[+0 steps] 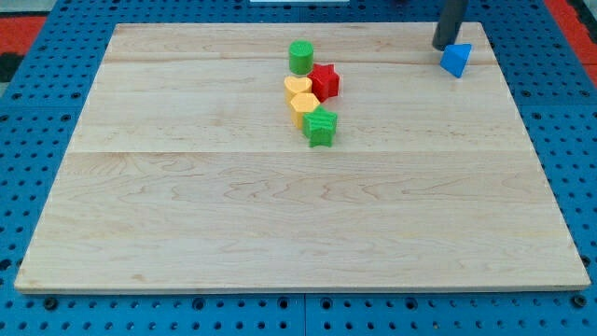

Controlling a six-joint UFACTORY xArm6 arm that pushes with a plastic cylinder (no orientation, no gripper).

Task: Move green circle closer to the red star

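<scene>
green circle (301,57) near board's top middle, just up-left of red star (325,81), nearly touching. my tip (442,46) well apart toward view's right, beside blue block (455,60); bare rod, holding nothing.

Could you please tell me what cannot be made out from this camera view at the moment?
- The rod above my tip: cut off by the view's top edge.
- Contact between green circle and red star: too close together to tell.
- The two yellow blocks: exact shapes too small, and they overlap.
- Blue block: whether my tip touches it is unclear.
</scene>
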